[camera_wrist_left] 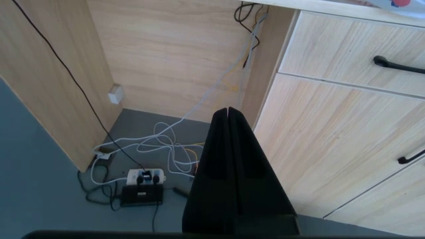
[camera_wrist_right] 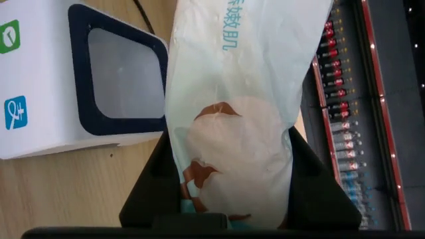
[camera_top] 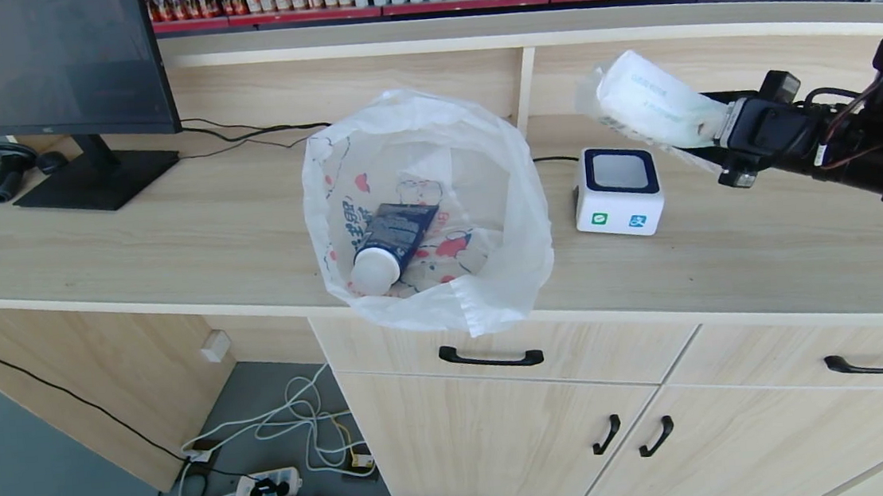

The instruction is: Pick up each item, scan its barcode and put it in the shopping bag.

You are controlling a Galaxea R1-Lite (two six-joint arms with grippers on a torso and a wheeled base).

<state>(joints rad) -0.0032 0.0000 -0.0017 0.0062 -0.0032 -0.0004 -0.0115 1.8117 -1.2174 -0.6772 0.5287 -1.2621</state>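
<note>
— One thing is up in the air. What is it?

— A soft white pack (camera_top: 652, 102). The right pincer (camera_top: 721, 131) is clamped on one end of it. The rest sticks out toward the robot's left, tipped a little upward.

— Where does it need to go?

— To the scanner (camera_top: 618, 191) first, I think. That white box sits on the surface (camera_top: 209, 236), lower than the pack and a bit to the left of the pincer. Its glass window faces up. The pack is near it but not touching.

— And the shopping bag (camera_top: 323, 178)?

— Further left, just past the scanner, with its mouth wide open. A dark tube (camera_top: 394, 234) with a white cap lies inside.

— Which arm is nearer?

— The right one, by far. It is stretched out almost flat above the surface, from the right side.

— And the other arm?

— The left pincer (camera_wrist_left: 228, 116) hangs low by the cupboard doors. Its two fingers are pressed together with nothing in them.
</note>
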